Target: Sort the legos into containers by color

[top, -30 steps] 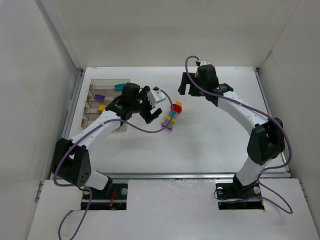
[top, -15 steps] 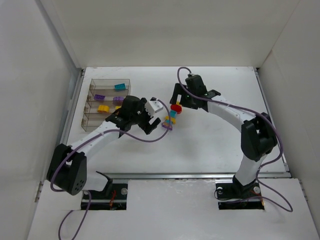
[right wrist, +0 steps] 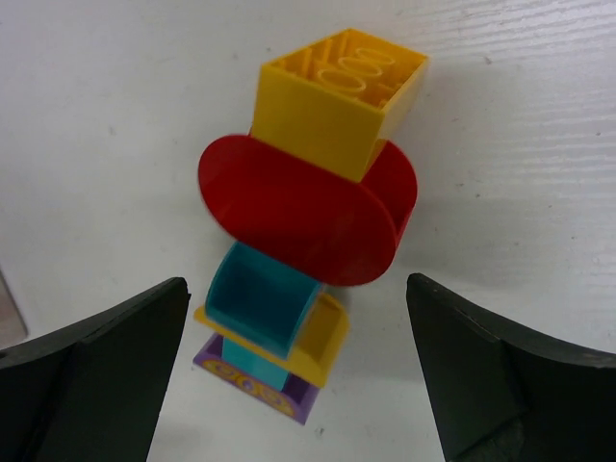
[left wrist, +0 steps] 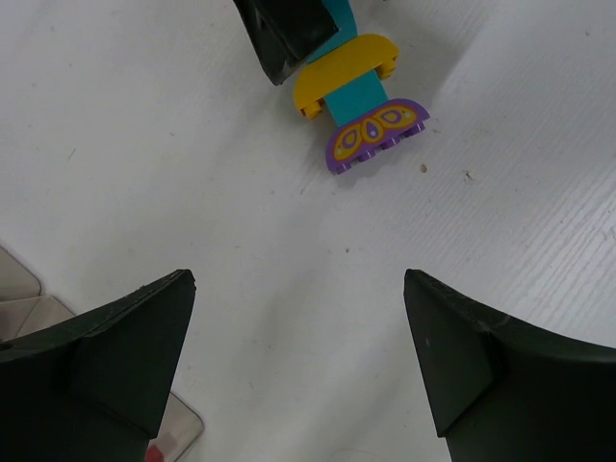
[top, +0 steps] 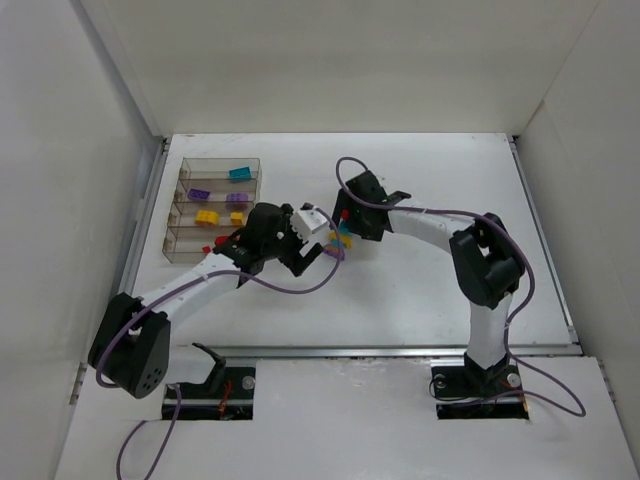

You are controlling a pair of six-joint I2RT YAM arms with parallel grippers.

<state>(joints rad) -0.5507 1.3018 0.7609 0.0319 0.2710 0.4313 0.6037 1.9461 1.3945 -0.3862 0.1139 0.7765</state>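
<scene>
Open and empty, right gripper (right wrist: 296, 308) straddling the joined brick stack (right wrist: 262, 300); left gripper (left wrist: 296, 289) spread wide too, purple end (left wrist: 375, 135) just ahead of it. Risk when closing on the round red brick (right wrist: 308, 217): slipping, tilting the stack, or hitting the other fingers.

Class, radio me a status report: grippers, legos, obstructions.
Left gripper open, short of purple brick. Right gripper open over joined lego stack. Organizer partly filled. Grippers crowding each other.
</scene>
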